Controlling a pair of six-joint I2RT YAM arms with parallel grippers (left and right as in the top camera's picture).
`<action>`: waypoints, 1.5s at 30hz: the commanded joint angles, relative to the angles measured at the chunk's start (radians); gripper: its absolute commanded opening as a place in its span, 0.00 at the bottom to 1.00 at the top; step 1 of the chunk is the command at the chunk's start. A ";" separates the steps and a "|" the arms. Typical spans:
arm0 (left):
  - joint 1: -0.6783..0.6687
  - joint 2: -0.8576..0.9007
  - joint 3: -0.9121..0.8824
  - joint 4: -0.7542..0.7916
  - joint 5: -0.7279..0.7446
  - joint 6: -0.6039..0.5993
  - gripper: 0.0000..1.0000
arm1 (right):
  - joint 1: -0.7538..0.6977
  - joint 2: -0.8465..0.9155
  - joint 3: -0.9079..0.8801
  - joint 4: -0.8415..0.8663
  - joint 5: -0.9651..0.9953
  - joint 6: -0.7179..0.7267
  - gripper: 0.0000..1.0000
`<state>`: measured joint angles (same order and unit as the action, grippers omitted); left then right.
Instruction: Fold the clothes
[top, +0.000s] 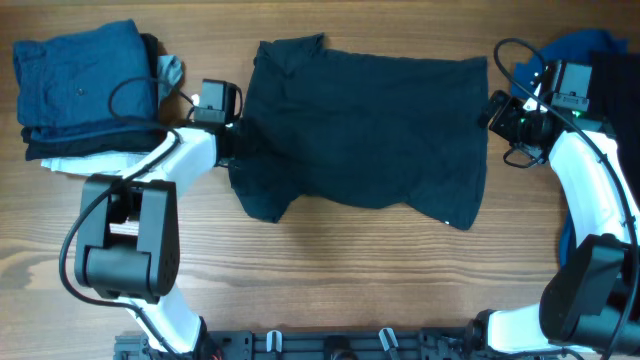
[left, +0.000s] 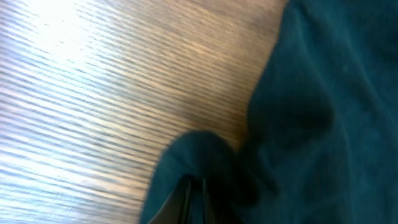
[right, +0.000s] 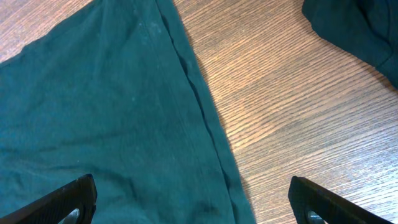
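Observation:
The near-black navy shirt (top: 370, 130) lies spread flat across the middle of the wooden table. My left gripper (top: 238, 140) sits at its left edge. In the left wrist view its fingers (left: 194, 199) are nearly together, pinching a raised fold of the shirt (left: 311, 112). My right gripper (top: 497, 108) hovers at the shirt's right edge. In the right wrist view it (right: 199, 205) is wide open, and the hemmed edge of the shirt (right: 112, 118) runs between its fingertips (right: 68, 199) without touching them.
A stack of folded clothes (top: 85, 85) in blue, dark and white sits at the back left, with a grey cloth (top: 170, 68) beside it. More blue and dark clothes (top: 600, 60) are piled at the back right, behind my right arm. Bare wood (top: 350, 270) lies in front of the shirt.

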<state>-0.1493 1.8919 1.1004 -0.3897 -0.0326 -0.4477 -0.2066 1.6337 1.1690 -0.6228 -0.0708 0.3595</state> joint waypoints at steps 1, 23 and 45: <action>0.001 -0.102 0.137 -0.111 0.022 -0.003 0.21 | -0.004 -0.001 0.001 0.002 -0.008 0.010 1.00; 0.051 -0.273 0.222 -0.364 -0.001 -0.062 0.45 | -0.004 -0.001 0.001 0.036 -0.156 1.167 1.00; 0.051 -0.240 0.222 -0.374 -0.003 -0.055 0.56 | -0.002 0.006 -0.089 -0.276 -0.002 -0.125 0.17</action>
<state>-0.1017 1.6489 1.3277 -0.7654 -0.0395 -0.4927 -0.2085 1.6333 1.1553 -0.9424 -0.0666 0.3161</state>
